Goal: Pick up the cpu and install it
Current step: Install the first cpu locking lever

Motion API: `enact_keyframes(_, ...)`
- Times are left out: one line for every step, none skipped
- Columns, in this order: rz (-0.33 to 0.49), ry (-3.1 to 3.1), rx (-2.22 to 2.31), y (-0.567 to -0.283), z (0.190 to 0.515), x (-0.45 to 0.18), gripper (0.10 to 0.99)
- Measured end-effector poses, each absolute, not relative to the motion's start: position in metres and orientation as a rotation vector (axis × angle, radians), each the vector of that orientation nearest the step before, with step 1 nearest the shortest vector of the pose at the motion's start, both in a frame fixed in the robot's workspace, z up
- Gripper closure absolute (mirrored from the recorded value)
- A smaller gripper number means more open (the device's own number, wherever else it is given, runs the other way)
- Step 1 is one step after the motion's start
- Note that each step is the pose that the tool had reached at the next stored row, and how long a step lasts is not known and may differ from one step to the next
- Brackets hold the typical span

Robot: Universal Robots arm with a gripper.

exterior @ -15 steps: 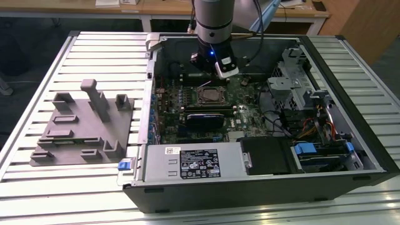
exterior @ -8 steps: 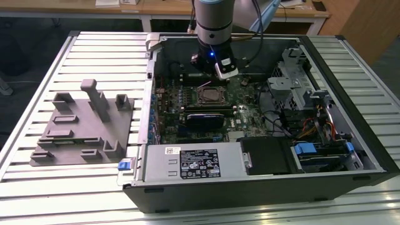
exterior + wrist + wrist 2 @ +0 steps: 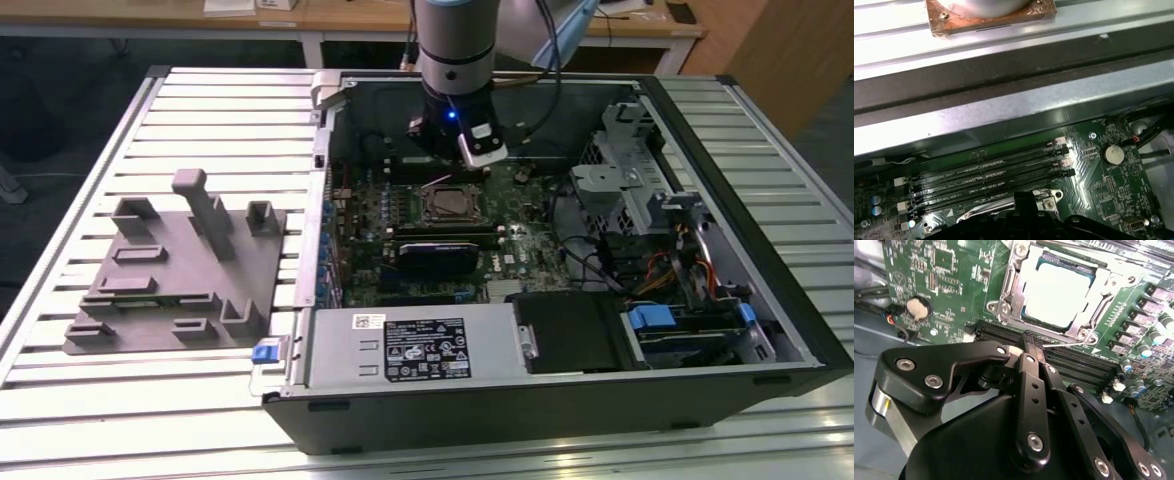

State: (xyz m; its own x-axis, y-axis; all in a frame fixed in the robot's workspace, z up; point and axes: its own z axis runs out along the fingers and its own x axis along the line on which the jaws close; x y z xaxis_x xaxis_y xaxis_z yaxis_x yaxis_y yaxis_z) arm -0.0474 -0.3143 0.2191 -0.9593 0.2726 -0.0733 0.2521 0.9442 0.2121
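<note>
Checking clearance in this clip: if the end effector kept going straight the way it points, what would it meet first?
Probably the memory slots just beyond the end effector, short of the socket holding the cpu; depth is unclear.

A ribbed, pale metal tabletop [image 3: 160,400] stands on a dark floor [image 3: 54,110], with a light wooden desk [image 3: 347,18] behind and a wooden panel [image 3: 787,50] at the exterior view's right
</note>
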Motion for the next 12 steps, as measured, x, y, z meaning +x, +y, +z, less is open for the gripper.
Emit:
enact_keyframes(0.301, 2.993, 0.424, -0.3144, 0.2188, -0.0475, 0.980)
enact_keyframes(0.297, 2.990, 0.442, -0.3144, 0.2186, -0.0475, 0.980)
enact_keyframes(0.295, 2.987, 0.454, -0.3144, 0.2184, -0.0475, 0.980)
enact_keyframes(0.294, 2.987, 0.457, -0.3144, 0.2185, -0.0474, 0.980)
enact_keyframes(0.294, 2.987, 0.457, -0.3144, 0.2185, -0.0474, 0.980)
enact_keyframes(0.294, 2.987, 0.457, -0.3144, 0.2185, -0.0474, 0.980)
enact_keyframes(0.294, 2.986, 0.457, -0.3144, 0.2185, -0.0474, 0.980)
enact_keyframes(0.294, 2.986, 0.458, -0.3143, 0.2185, -0.0475, 0.980)
enact_keyframes(0.294, 2.986, 0.458, -0.3143, 0.2184, -0.0474, 0.980)
enact_keyframes(0.294, 2.986, 0.461, -0.3140, 0.2183, -0.0474, 0.980)
enact_keyframes(0.294, 2.985, 0.464, -0.3137, 0.2181, -0.0475, 0.980)
enact_keyframes(0.293, 2.984, 0.468, -0.3133, 0.2180, -0.0475, 0.980)
